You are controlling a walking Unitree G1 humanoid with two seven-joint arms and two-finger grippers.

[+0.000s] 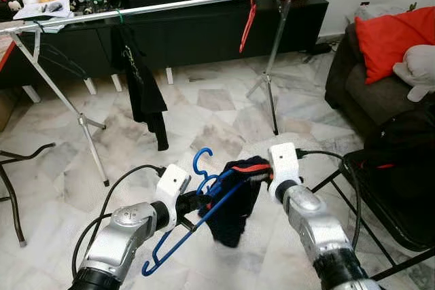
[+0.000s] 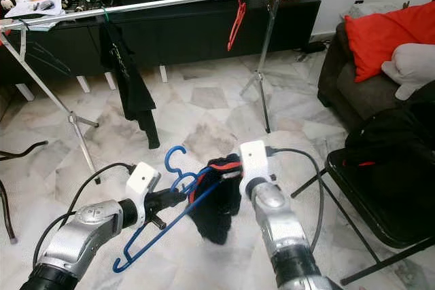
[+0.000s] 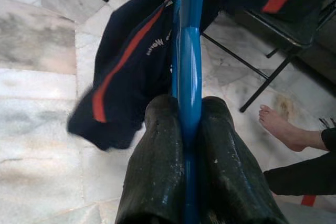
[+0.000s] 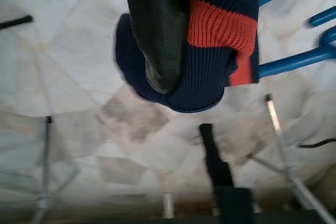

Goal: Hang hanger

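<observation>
Marble floor (image 1: 224, 110), living rm. Near: left gripper (image 1: 192, 203) fingers pressed on blue hanger (image 1: 183, 232), hook end up, long axis slanting down toward robot's left. Right gripper (image 1: 265, 179) pinches navy/red garment (image 1: 234, 202) draped on hanger's upper end, held low between both arms. Far: clothes rail (image 1: 170, 6) well apart, above and ahead, with black shirt (image 1: 139, 83) and red hanger (image 1: 249, 22). Hook likely needs lift fwd-up to rail.

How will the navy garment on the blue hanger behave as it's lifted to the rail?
Probably floppy: the navy garment sags in folds below the blue hanger. It may slide, being bunched at one end near the right tool.
</observation>
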